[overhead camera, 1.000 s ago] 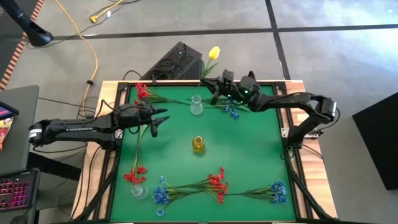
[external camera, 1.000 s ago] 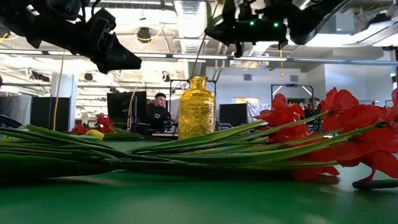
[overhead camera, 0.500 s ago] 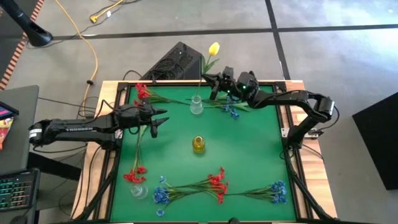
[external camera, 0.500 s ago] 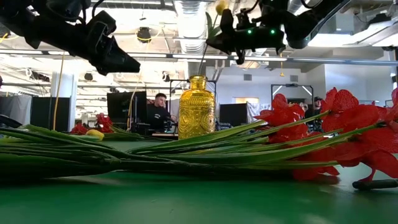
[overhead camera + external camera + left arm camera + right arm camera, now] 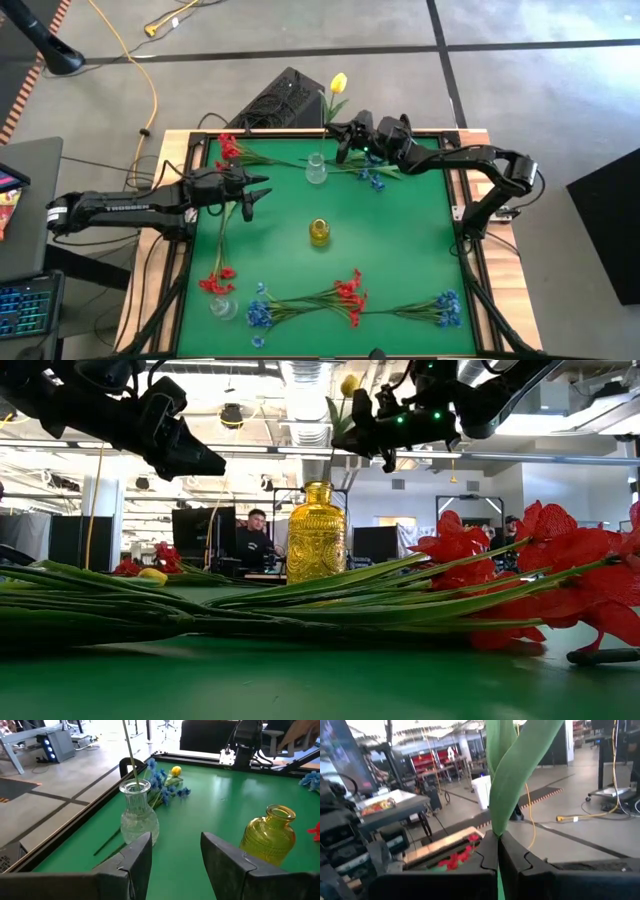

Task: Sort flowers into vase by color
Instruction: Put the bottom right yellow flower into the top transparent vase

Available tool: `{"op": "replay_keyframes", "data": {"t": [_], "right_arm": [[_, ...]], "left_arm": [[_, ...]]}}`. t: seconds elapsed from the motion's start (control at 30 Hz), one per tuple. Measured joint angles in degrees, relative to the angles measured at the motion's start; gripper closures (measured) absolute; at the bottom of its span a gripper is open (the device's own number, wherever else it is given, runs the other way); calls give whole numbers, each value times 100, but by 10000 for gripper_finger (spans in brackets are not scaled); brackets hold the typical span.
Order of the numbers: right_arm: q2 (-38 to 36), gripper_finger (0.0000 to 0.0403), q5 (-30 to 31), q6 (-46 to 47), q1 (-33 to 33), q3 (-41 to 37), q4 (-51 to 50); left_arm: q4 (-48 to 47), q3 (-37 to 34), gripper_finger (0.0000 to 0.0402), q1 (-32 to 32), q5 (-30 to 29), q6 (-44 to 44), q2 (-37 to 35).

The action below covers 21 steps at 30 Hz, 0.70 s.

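A yellow tulip [image 5: 338, 82] stands nearly upright over the clear vase [image 5: 316, 170] at the table's far side. Its thin stem [image 5: 131, 755] reaches down into the vase's mouth. My right gripper [image 5: 345, 135] is shut on it, just right of the vase and above it. My left gripper [image 5: 262, 188] hangs open over the table's left part, nothing between its fingers [image 5: 135, 855]. A yellow glass vase [image 5: 319, 232] stands at the centre. Another clear vase [image 5: 222, 305] at the near left has a red spray lying beside it. My right gripper pinches the tulip's stem and its green leaf [image 5: 512, 780] between its two fingers [image 5: 485, 855], some way below the yellow head. The fingers come about level from the table's right, across the stem. The tulip stands upright, its lower end in the clear vase's mouth [image 5: 135, 784].
Loose sprays lie on the green mat: red ones [image 5: 232, 150] at the far left, blue ones [image 5: 372, 178] beside the far clear vase, and blue [image 5: 260, 315], red [image 5: 348, 295] and blue [image 5: 445, 308] ones along the near edge. A person sits at a desk beyond the table [image 5: 255, 535].
My right gripper has sunk a little, gone slightly toward the far clear vase and tipped. The tulip has come down with it: its head has dropped into the low view, and its stem now stands more upright over the vase.
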Motion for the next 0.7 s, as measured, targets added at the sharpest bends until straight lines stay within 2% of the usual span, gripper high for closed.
{"op": "replay_keyframes", "data": {"t": [0.17,0.43,0.7], "right_arm": [[0,365,77,-2,43,0,-193],[0,323,80,-20,52,-2,-295],[-12,245,56,-15,50,-2,-926]], "left_arm": [[1,0,243,0,2,-57,2],[0,0,243,0,4,-155,1],[-20,0,243,-2,6,-164,0]]}}
